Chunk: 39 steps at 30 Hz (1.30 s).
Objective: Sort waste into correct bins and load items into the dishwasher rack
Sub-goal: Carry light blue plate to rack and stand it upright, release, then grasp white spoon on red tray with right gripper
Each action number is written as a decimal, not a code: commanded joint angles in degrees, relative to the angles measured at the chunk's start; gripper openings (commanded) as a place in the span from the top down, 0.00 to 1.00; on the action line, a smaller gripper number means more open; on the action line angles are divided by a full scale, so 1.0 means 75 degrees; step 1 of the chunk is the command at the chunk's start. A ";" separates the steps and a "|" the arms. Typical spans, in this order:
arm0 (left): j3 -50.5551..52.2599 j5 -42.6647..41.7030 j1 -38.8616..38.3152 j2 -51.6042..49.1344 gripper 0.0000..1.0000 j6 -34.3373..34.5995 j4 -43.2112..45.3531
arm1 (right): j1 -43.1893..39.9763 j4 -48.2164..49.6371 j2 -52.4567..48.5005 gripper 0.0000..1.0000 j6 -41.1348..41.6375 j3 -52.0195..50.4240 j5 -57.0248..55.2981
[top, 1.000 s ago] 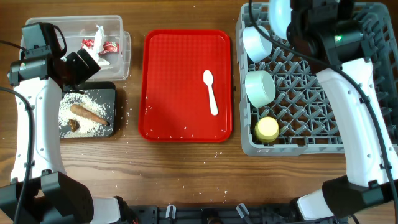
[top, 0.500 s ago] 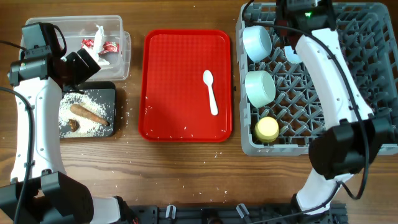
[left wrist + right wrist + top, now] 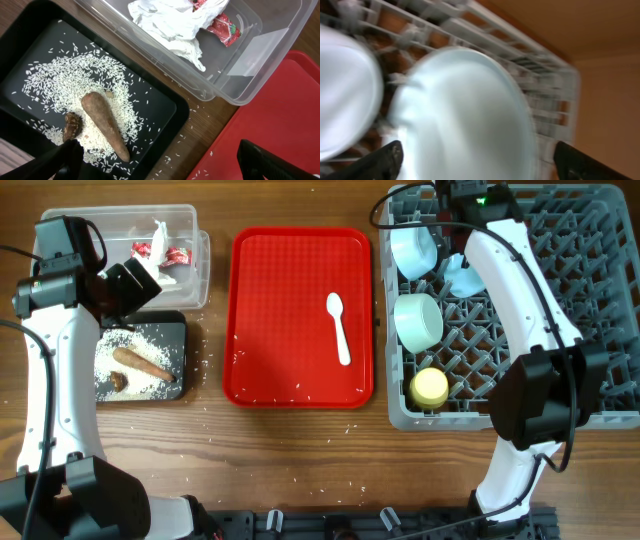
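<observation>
The pale blue plate (image 3: 462, 276) leans on edge among the pegs of the grey dishwasher rack (image 3: 590, 310). It fills the blurred right wrist view as a plate (image 3: 470, 110). My right gripper (image 3: 487, 162) is open just above it, its fingertips (image 3: 385, 160) wide apart. A pale blue bowl (image 3: 412, 248), a mint-green bowl (image 3: 418, 321) and a yellow cup (image 3: 431, 387) stand in the rack. The white spoon (image 3: 338, 328) lies on the red tray (image 3: 290, 370). My left gripper (image 3: 165, 165) is open and empty over the black tray (image 3: 165, 100).
The clear tub (image 3: 190, 275) holds crumpled tissue (image 3: 170, 22) and red wrapper scraps (image 3: 222, 25). On the black tray lie rice (image 3: 55, 85), the brown stick (image 3: 105, 122) and a small lump (image 3: 72, 125). Rice grains are scattered on the wood (image 3: 210, 430) and on the red tray.
My right arm has lowered the plate into the rack and the right gripper has opened, letting it go. The left arm has not moved.
</observation>
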<state>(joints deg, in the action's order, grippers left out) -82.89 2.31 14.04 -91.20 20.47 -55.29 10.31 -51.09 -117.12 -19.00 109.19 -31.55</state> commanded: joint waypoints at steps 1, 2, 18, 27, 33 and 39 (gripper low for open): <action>-0.0093 0.0047 0.0029 -0.0047 0.00 0.0017 0.0000 | -0.0029 -0.0458 0.0548 0.00 0.1536 0.0259 0.1207; -0.0093 0.0047 0.0029 -0.0047 0.00 0.0020 -0.0003 | -0.0029 -0.0796 0.0895 0.00 0.2235 0.0405 0.1553; -0.0093 0.0047 0.0029 -0.0047 0.00 0.0017 -0.0003 | 0.1958 0.0274 0.0612 0.07 0.4371 -0.0513 0.6496; -0.0093 0.0047 0.0029 -0.0047 0.00 0.0020 -0.0003 | 0.2253 -0.0297 -0.1090 0.16 0.3515 -0.0513 0.6234; -0.0090 0.0047 0.0029 -0.0047 0.00 0.0017 -0.0003 | 0.2276 -0.0216 -0.1428 0.24 0.3357 -0.0513 0.5458; -0.0090 0.0047 0.0029 -0.0047 0.00 0.0017 -0.0003 | 0.2267 -0.0251 -0.1763 0.44 0.3343 -0.0519 0.5374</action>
<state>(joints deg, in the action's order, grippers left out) -82.89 2.31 14.04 -91.20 20.47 -55.29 27.24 -52.69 -129.34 6.72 105.45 9.96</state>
